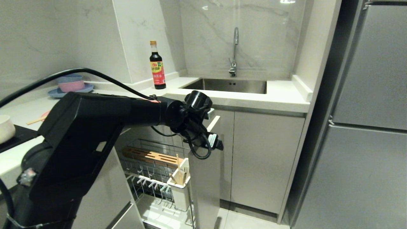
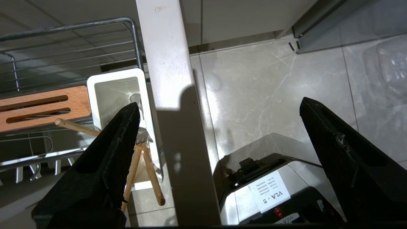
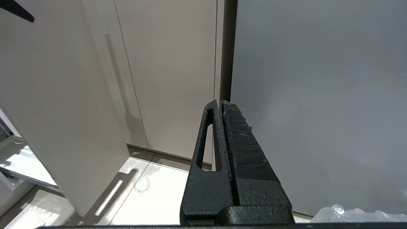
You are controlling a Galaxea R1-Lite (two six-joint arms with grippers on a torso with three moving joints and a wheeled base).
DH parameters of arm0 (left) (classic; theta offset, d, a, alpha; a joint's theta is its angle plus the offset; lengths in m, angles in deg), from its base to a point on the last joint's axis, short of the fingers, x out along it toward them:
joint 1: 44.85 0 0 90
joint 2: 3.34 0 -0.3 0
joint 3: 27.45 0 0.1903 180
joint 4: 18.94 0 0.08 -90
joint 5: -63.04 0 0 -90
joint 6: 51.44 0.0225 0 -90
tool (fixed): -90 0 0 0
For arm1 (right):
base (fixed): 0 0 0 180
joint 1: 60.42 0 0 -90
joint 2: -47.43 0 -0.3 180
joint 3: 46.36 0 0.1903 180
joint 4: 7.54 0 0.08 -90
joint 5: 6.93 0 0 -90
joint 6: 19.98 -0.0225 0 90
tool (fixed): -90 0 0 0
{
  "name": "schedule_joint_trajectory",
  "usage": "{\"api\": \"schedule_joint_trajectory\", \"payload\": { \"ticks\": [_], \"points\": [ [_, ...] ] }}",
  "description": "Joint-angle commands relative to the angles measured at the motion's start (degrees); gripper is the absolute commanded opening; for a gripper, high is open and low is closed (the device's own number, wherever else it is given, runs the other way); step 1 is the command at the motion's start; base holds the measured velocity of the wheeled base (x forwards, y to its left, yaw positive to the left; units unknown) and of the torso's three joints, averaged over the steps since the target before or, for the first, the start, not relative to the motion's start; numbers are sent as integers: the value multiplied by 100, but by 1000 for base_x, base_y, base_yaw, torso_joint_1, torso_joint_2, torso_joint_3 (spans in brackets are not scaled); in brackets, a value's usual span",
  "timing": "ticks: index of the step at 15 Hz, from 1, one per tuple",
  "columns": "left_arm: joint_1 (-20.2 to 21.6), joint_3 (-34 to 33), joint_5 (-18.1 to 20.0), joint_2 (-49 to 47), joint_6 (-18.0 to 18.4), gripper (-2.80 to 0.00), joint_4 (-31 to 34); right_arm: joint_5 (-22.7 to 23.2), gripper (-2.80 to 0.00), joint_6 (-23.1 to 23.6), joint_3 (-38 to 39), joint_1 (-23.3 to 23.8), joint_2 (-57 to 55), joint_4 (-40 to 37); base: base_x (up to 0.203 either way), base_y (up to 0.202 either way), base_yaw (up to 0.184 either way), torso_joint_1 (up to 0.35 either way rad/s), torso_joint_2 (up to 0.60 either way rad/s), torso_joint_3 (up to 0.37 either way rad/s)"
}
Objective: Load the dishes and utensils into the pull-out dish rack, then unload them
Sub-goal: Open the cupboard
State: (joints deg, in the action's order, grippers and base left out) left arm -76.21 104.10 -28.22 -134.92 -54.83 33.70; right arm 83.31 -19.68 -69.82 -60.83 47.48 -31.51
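The pull-out dish rack (image 1: 159, 165) is drawn out of the cabinet below the counter (image 1: 254, 95), with its pale front panel (image 2: 171, 105) standing between the wire basket and the floor. The chopsticks (image 1: 180, 173) are seen standing in the white utensil cup (image 1: 179, 187) at the front corner of the rack; in the left wrist view a grey metal piece, possibly the spoon (image 2: 142, 135), is seen beside them, but this cannot be confirmed. The wooden slotted strip (image 1: 149, 156) and the upright prongs are seen to hold no dish.

The cream-white bowl (image 1: 5, 128) is located on a dark tray at the near left edge of the counter. A salmon-pink edge (image 1: 45, 114), judged to be the plate, is partly hidden behind the left arm. A stack of pink and blue dishes (image 1: 71, 85) and a sauce bottle (image 1: 157, 66) are placed further back.

The left pincer (image 2: 219, 127) is held above the top edge of the front panel, its jaws spread wide with nothing between them. The right pincer (image 3: 222, 127) is parked low beside the cabinet doors, its jaws pressed together and empty.

Loading is judged to be partly done: the chopsticks are in place, while the bowl and plate remain to be racked. The whole unloading phase is not yet begun.
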Motion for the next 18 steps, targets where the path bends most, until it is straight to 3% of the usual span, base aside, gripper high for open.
{"api": "schedule_joint_trajectory", "payload": {
  "ticks": [1, 6, 11, 18],
  "points": [
    [-148, 8, -6, -8, -4, 0, 17, 2, -280, 5, 1, -2, -5, -1, 0, 0, 0, 0, 0, 0],
    [-504, 45, -6, 11, -12, 0, 9, 2, -280, 5, 1, -2, 2, -1, 0, 0, 0, 0, 0, 0],
    [-525, 54, -60, 114, -10, 0, 16, 2, -280, 5, 1, -2, 4, -1, 0, 0, 0, 0, 0, 0],
    [-377, 24, -576, 735, -13, 0, 17, 2, -280, 5, 1, -2, 4, -1, 0, 0, 0, 0, 0, 0]
  ]
}}
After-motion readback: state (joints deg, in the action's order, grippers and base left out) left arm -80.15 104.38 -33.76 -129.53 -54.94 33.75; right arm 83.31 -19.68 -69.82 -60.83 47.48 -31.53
